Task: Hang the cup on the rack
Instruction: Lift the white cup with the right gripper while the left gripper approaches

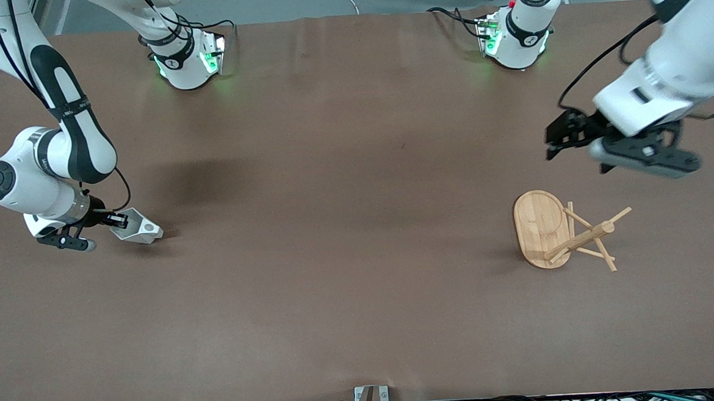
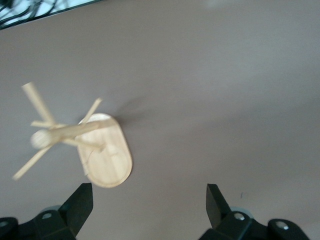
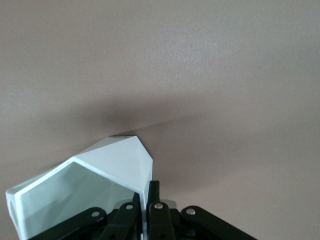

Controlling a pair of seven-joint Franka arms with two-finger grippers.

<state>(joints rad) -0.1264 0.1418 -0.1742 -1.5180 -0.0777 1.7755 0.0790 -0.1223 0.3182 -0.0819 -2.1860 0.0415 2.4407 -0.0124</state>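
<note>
The white faceted cup is tipped on its side at the right arm's end of the table, its narrow base pointing toward the table's middle. My right gripper is shut on the cup's rim wall. In the right wrist view the cup fills the space in front of the gripper, with the wall pinched between the fingers. I cannot tell whether the cup touches the table. The bamboo rack stands upright toward the left arm's end. My left gripper is open and empty, up in the air beside the rack. In the left wrist view the rack lies ahead of the gripper.
The brown table is bare between the cup and the rack. The two arm bases stand along its edge farthest from the front camera. A small bracket sits at the table edge nearest the front camera.
</note>
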